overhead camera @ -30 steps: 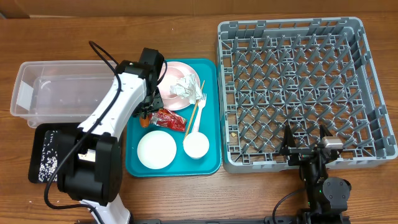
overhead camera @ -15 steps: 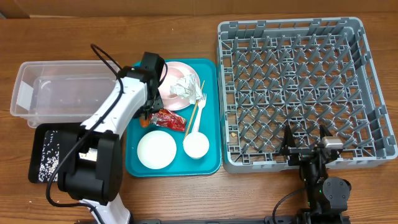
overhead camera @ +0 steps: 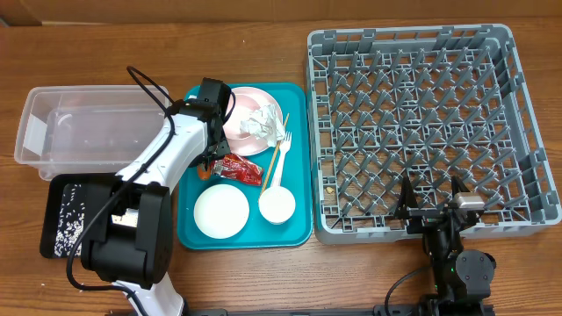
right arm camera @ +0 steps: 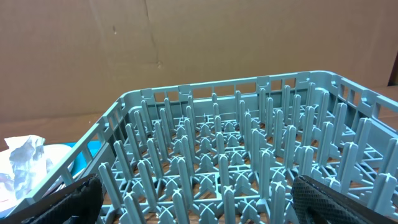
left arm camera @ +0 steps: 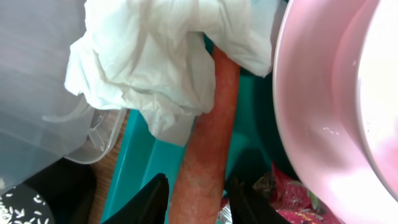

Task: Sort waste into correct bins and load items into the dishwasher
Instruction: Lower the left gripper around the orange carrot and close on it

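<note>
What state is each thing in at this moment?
Left end effector, part open around carrot.
Right end effector, open, empty.
Rack, no dishes.
Tub, looks empty.
Black tray, holds crumbs.
Plate, carries napkin.
Wrapper, crumpled.
Bowl, upright, empty.

1. The grey dish rack fills the middle and lower part of the view, its rows of pegs standing upright inside the slotted walls.
2. The right gripper stands spread wide with nothing between its jaws. Its black fingers show only at 8 and 4 o'clock.
3. A crumpled white napkin sits at 9 o'clock, outside the rack's left wall.
4. A sliver of teal tray shows just beside the napkin.
5. A plain brown backdrop spans 10 to 2 o'clock.
</note>
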`<state>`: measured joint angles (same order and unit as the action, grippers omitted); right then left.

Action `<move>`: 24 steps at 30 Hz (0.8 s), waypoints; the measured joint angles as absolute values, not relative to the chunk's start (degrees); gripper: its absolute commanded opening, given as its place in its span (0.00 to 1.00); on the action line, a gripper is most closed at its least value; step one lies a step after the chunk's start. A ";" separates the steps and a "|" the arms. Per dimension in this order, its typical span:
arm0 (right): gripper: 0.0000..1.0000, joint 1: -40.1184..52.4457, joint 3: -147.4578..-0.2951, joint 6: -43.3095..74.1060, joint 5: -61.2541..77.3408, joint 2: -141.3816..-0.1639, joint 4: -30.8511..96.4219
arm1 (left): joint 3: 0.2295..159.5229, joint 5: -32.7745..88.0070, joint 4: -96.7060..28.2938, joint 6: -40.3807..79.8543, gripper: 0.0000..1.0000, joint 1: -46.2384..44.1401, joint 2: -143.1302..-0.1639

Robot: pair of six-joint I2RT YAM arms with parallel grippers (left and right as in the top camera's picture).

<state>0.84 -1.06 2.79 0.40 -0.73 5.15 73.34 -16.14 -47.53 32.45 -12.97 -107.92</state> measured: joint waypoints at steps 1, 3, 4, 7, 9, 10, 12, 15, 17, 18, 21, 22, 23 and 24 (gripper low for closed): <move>1.00 0.84 -1.06 2.76 0.40 -0.73 5.21 | 73.08 -16.14 -47.11 32.45 0.36 -12.97 -107.92; 1.00 0.84 -1.06 2.76 0.40 -0.73 5.19 | 72.29 -16.14 -46.52 32.45 0.36 -12.97 -107.92; 1.00 0.84 -1.06 2.76 0.38 -0.73 5.17 | 71.81 -16.14 -46.26 32.45 0.36 -12.97 -107.92; 1.00 0.84 -1.06 2.76 0.40 -0.73 5.17 | 70.02 -16.16 -44.93 32.45 0.36 -12.97 -107.92; 1.00 0.84 -1.06 2.76 0.40 -0.73 5.15 | 68.86 -16.14 -43.83 32.45 0.37 -12.97 -107.92; 1.00 0.84 -1.06 2.76 0.40 -0.73 5.17 | 68.27 -16.19 -43.40 32.47 0.38 -12.97 -107.92; 1.00 0.84 -1.06 2.76 0.40 -0.73 5.17 | 67.51 -16.32 -42.92 32.42 0.38 -12.97 -107.92; 1.00 0.84 -1.06 2.76 0.40 -0.73 5.15 | 67.16 -16.34 -42.74 32.45 0.38 -12.97 -107.92; 1.00 0.84 -1.06 2.76 0.43 -0.73 5.15 | 67.13 -16.34 -42.70 32.45 0.39 -12.97 -107.92; 1.00 0.84 -1.06 2.76 0.40 -0.73 5.17 | 67.13 -16.34 -42.59 32.45 0.39 -12.97 -107.92; 1.00 0.84 -1.06 2.79 0.40 -0.73 5.15 | 67.13 -16.34 -42.28 32.45 0.35 -12.97 -107.92; 1.00 0.84 -1.06 2.74 0.40 -0.73 5.17 | 67.13 -16.34 -42.17 32.49 0.30 -12.97 -107.92; 1.00 0.84 -1.06 2.76 0.43 -0.73 5.17 | 67.13 -16.34 -42.11 32.51 0.27 -12.97 -107.92; 1.00 0.84 -1.06 2.76 0.40 -0.73 5.15 | 67.13 -16.51 -42.11 32.01 0.26 -12.97 -107.92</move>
